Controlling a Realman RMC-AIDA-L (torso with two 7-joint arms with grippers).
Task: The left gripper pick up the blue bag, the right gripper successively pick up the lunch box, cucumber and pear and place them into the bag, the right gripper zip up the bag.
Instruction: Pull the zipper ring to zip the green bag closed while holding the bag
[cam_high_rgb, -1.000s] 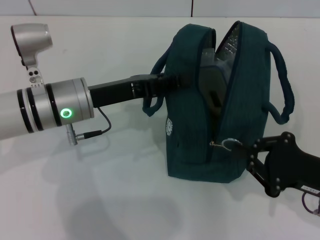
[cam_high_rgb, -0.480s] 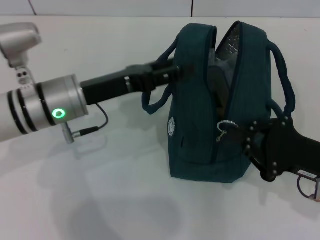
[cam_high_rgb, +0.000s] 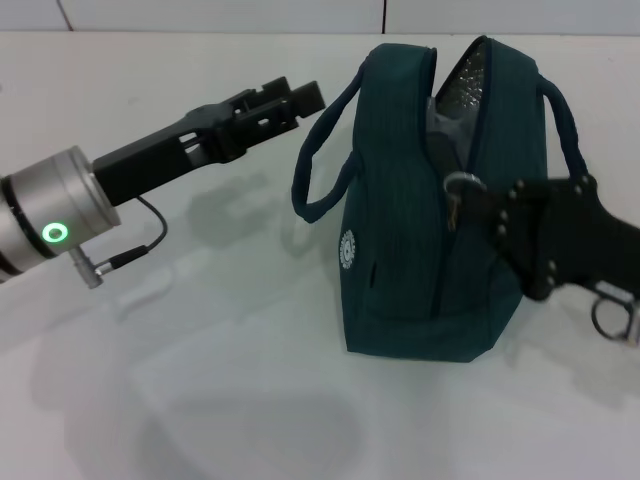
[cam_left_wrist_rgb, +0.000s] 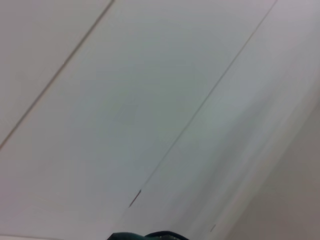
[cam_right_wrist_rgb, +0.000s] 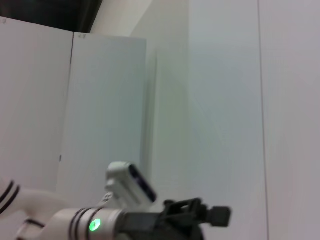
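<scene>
- Teal-blue fabric of the large lunch bag fills the middle of my head view; the bag stands upright on the white counter, its top partly open with silver foil lining showing.
- What has just changed: my black two-fingered left end effector has let go of the near loop handle and pulled back, and now hangs apart from the bag with nothing between its fingers, which are wide open.
- My black right end effector has climbed the bag's end seam and is now closed on the ring-pull zipper, roughly halfway up rather than near the base.
- I read this as the zip-up step in progress; the bag must now stand unsupported, so a hard pull could tip or drag it.
- The lunch box, cucumber and pear are not visible; I judge they are inside, though I cannot confirm it.
- Count: one bag, two loop handles, one zipper ring, two end effectors.
- The right wrist view catches only the left arm against pale wall panels.
</scene>
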